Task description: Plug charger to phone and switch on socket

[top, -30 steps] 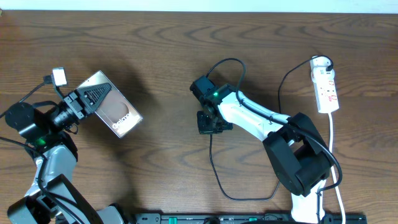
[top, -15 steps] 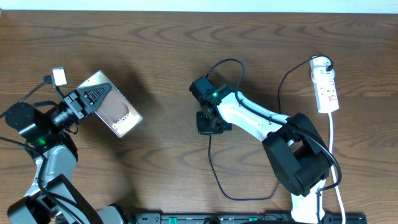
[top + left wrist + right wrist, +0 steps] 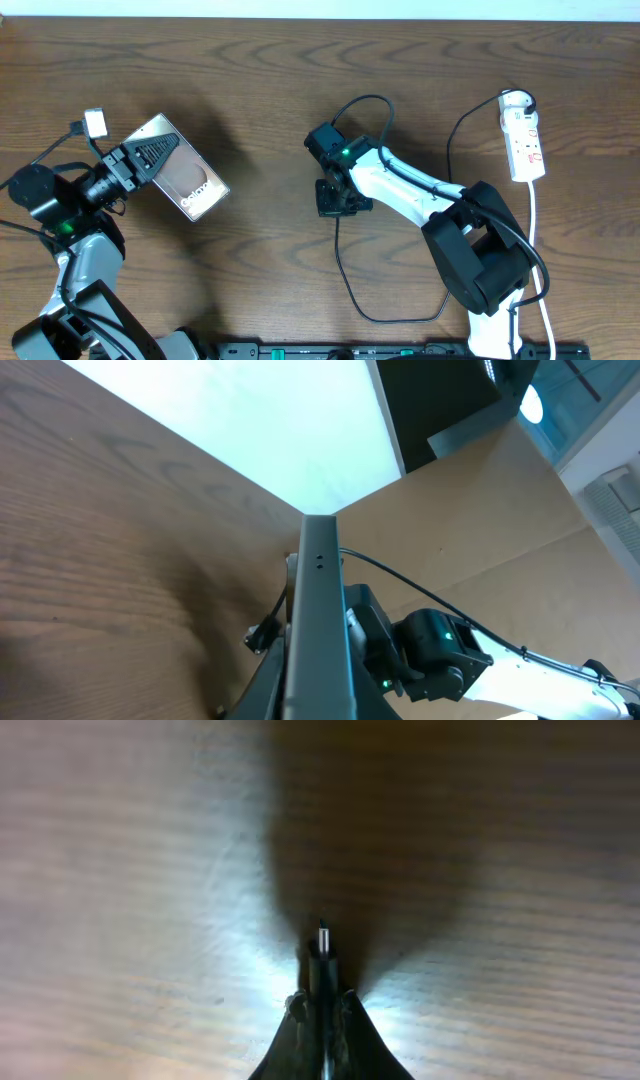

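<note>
Phone (image 3: pixel 195 185) sits at the left of the overhead frame, held off the wooden table (image 3: pixel 260 90) in the left gripper (image 3: pixel 148 155). The gripper's fingers are clamped across the phone's upper-left end. The slab runs diagonally toward the lower right, and the white "Galaxy" lettering is at the far, free end. In the left wrist view the phone (image 3: pixel 317 630) is seen edge-on, a thin grey strip rising from the bottom centre between the fingers, with the right arm behind it.

The right gripper (image 3: pixel 335 200) is near the centre of the overhead frame, well apart from the phone and pointing down at the table. Its jaws are pinched narrow on the charger (image 3: pixel 345 280). The thin black cable drops from the gripper toward the bottom of the frame and loops right along the table. In the right wrist view the fingers (image 3: pixel 296 1020) press against both sides of the small black plug (image 3: pixel 322 960), whose metal tip pokes upward in the frame, above the wood.

The socket (image 3: pixel 524 145), a white power strip, lies flat at the upper right. A black cable leaves its upper end, and its white cord runs down the right edge of the frame.
</note>
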Controlling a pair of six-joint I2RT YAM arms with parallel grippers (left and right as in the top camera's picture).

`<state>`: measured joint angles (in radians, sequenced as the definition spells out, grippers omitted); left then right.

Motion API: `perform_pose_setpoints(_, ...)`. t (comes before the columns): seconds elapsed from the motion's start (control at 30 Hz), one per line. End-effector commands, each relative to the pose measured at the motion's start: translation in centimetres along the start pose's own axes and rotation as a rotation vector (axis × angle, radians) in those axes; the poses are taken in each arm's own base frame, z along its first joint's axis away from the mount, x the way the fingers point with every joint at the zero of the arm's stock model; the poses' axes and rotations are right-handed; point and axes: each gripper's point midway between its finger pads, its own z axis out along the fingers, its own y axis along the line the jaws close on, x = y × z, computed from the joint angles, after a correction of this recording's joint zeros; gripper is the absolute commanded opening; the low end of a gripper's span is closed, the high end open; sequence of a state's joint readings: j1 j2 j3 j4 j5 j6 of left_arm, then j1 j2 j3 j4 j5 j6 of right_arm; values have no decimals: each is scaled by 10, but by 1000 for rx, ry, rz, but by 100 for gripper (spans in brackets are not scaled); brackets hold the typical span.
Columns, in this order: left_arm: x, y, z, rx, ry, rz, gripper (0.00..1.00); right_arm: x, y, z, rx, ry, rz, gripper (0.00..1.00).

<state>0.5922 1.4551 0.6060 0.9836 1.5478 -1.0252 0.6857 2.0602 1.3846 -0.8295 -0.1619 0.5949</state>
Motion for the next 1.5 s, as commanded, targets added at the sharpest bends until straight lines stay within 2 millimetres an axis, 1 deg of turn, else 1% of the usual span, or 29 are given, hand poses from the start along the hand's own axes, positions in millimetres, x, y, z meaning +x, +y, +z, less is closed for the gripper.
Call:
perform_pose_setpoints(0.0,2,-6,-1,11,19,6,8,43,15,38,-154,222,-85,1)
perform_pose_setpoints(0.03,2,-6,-1,11,19,6,8,45,30,35,-248,240,-129,1)
perform_pose_setpoints(0.07,2,-6,-1,11,19,6,7,48,48,28,-368,255,-189,1)
perform_pose_setpoints(0.1,2,-6,-1,11,19,6,7,50,68,18,-501,264,-255,1)
perform_pose_setpoints(0.13,2,-6,-1,11,19,6,7,54,88,4,-651,272,-328,1)
perform_pose_setpoints(0.17,2,-6,-1,11,19,6,7,56,100,-7,-751,273,-378,1)
perform_pose_setpoints(0.23,2,-6,-1,11,19,6,7,64,124,-36,-991,262,-511,1)
perform_pose_setpoints(0.3,2,-6,-1,11,19,6,7,72,137,-64,-1189,237,-636,1)
perform_pose_setpoints(0.33,2,-6,-1,11,19,6,8,75,140,-73,-1258,227,-679,1)
perform_pose_setpoints(0.4,2,-6,-1,11,19,6,8,81,144,-88,-1365,188,-769,1)
perform_pose_setpoints(0.47,2,-6,-1,11,19,6,7,86,146,-96,-1432,145,-845,1)
perform_pose_setpoints(0.57,2,-6,-1,11,19,6,8,91,150,-97,-1465,91,-931,1)
perform_pose_setpoints(0.7,3,-6,0,11,20,2,8,93,155,-97,-1476,59,-986,1)
perform_pose_setpoints(0.87,8,-8,8,26,46,3,8,95,162,-98,-1489,19,-1055,1)
perform_pose_setpoints(1.1,15,-13,19,49,83,10,8,86,168,-102,-1489,18,-1050,1)
perform_pose_setpoints(1.23,16,-13,20,50,86,10,7,81,173,-105,-1480,18,-1043,1)
perform_pose_setpoints(1.33,16,-13,20,50,86,10,7,74,177,-103,-1449,9,-1026,1)
perform_pose_setpoints(1.47,14,-12,20,43,72,10,7,70,181,-107,-1452,-5,-1035,1)
